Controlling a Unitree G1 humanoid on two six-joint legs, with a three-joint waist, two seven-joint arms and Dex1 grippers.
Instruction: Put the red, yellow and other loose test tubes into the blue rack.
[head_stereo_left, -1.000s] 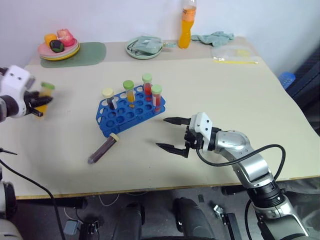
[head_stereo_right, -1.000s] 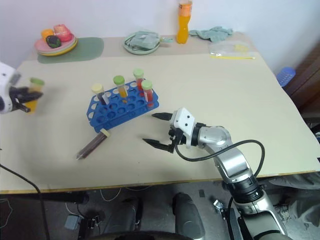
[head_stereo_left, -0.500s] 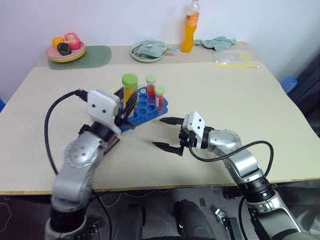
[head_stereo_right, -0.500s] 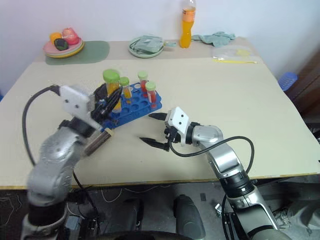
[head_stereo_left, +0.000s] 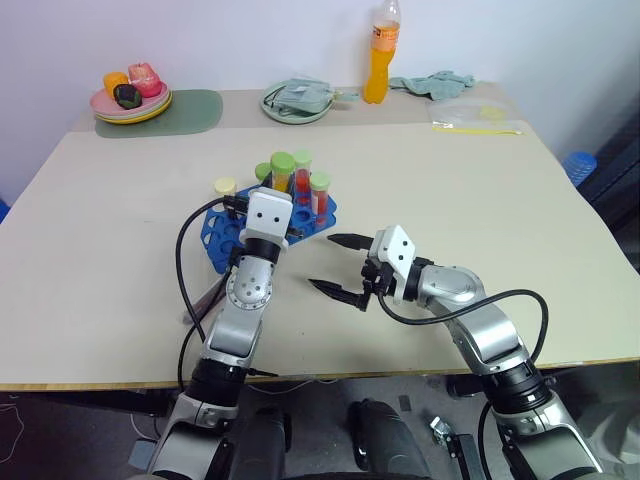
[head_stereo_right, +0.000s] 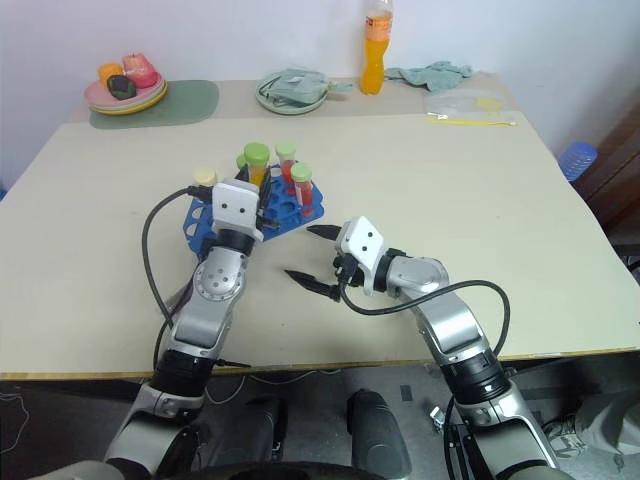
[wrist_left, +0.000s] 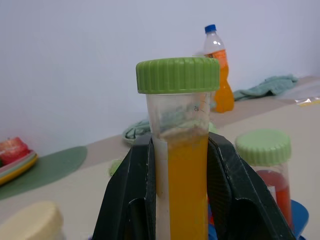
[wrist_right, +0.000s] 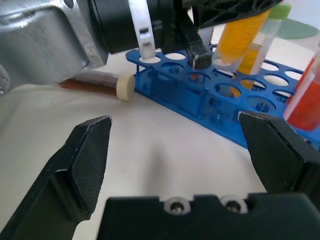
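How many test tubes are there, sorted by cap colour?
green-capped tubes: 4
cream-capped tubes: 2
Total: 6

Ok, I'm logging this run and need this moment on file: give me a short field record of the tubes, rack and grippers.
left gripper: shut on yellow tube, held upright over the blue rack
right gripper: open, empty, beside the rack
tubes in rack: several, capped green or cream
loose tube: brown tube lying on table by the rack
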